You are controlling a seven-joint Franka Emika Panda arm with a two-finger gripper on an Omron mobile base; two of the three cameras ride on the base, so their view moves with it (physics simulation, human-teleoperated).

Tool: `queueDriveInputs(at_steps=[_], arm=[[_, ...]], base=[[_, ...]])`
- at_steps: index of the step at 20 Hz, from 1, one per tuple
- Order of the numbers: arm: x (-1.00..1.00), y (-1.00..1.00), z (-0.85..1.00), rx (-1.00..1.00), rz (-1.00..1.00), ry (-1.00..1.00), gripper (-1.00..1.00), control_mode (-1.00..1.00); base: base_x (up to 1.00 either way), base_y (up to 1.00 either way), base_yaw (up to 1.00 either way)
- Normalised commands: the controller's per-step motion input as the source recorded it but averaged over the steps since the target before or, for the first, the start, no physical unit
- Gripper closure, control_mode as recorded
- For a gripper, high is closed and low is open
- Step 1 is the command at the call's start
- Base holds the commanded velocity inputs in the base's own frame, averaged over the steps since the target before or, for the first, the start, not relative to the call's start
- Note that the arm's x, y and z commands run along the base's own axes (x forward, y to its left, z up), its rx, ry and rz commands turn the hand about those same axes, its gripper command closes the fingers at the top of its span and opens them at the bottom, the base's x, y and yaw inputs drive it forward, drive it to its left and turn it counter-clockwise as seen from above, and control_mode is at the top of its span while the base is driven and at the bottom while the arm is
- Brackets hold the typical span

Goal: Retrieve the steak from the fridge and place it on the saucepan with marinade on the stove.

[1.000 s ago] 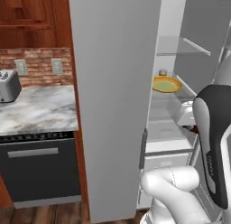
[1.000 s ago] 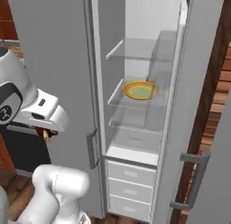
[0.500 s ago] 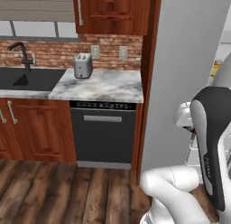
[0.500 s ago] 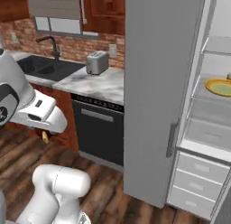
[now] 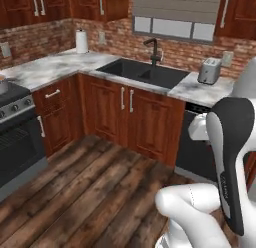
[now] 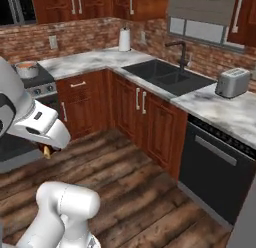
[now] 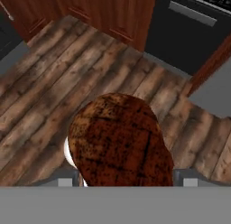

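Steak [image 7: 121, 142]: rounded red-brown slab, dark charred grid marks, mottled surface; sits in the gripper [image 7: 121, 180], above the wood-plank floor [image 7: 54, 74].
Gripper: jaws closed around the steak, fingertips hidden behind the meat.
Saucepan [image 6: 27, 69]: shiny steel cylinder, orange-pink marinade [image 6: 26, 65] inside, on the stove [image 6: 35, 87] at the counter's left end.
Counter [image 6: 90, 58]: grey-white marble, L-shaped, over red-brown wood cabinets.
Sink [image 6: 160, 74]: dark basin, black faucet.
Toaster [image 6: 232, 82]: steel, near the counter's right end.
Writing: none readable.
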Motion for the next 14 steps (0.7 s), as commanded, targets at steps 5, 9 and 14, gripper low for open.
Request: queueDriveInputs(at_steps=[5,9,14], arm=[[0.00,0.00,0.00,0.00,0.00,0.00,1.00,1.00],[0.00,0.00,0.00,0.00,0.00,0.00,1.00,1.00],[0.00,0.00,0.00,0.00,0.00,0.00,1.00,1.00]], base=[[0.24,0.69,0.74],[0.40,0.65,0.65],[0.83,0.58,0.40]])
